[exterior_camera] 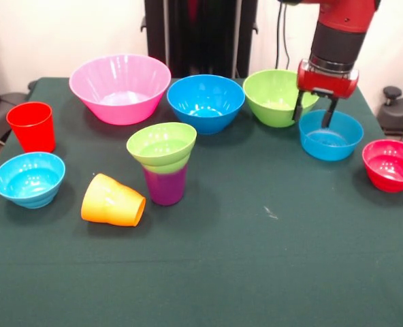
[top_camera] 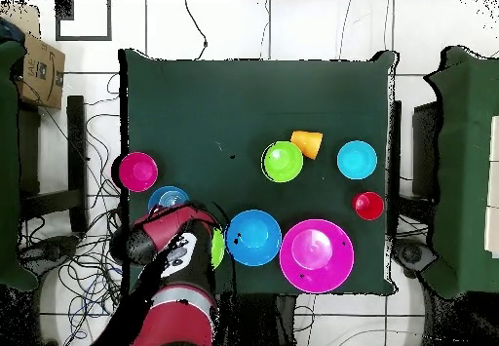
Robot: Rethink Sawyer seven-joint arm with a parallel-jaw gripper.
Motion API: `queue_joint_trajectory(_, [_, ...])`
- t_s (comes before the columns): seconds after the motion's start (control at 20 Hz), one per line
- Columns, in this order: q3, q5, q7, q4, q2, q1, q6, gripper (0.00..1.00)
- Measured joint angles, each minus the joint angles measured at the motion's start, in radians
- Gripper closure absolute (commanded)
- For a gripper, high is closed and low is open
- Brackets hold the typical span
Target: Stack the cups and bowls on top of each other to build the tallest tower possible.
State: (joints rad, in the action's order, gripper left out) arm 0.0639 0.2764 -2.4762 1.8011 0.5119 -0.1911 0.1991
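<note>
Only 1 small green bowl (exterior_camera: 161, 144) sits on the purple cup (exterior_camera: 165, 184); fingers (exterior_camera: 314, 112) parted, empty, over a blue bowl (exterior_camera: 331, 135); rest unstacked.

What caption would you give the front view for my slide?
Sawyer gripper open over a small blue bowl, beside a lime bowl stacked on the purple cup and a tipped orange cup.

Counter (exterior_camera: 269, 272), dark green cloth. Far edge: pink bowl (exterior_camera: 120, 87), blue bowl (exterior_camera: 205, 102), green bowl (exterior_camera: 275, 97). Side edges: red cup (exterior_camera: 32, 126), light blue bowl (exterior_camera: 28, 178), red bowl (exterior_camera: 391, 164). Centre: tipped orange cup (exterior_camera: 112, 201), purple cup (exterior_camera: 165, 184).
</note>
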Motion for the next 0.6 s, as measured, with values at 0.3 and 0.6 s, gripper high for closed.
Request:
queue_joint_trajectory(0.3, [0.001,0.000,0.000,-0.007,-0.057,-0.002,-0.050,0.00])
queue_joint_trajectory(0.6, [0.015,0.000,0.000,-0.028,-0.103,-0.003,-0.094,0.00])
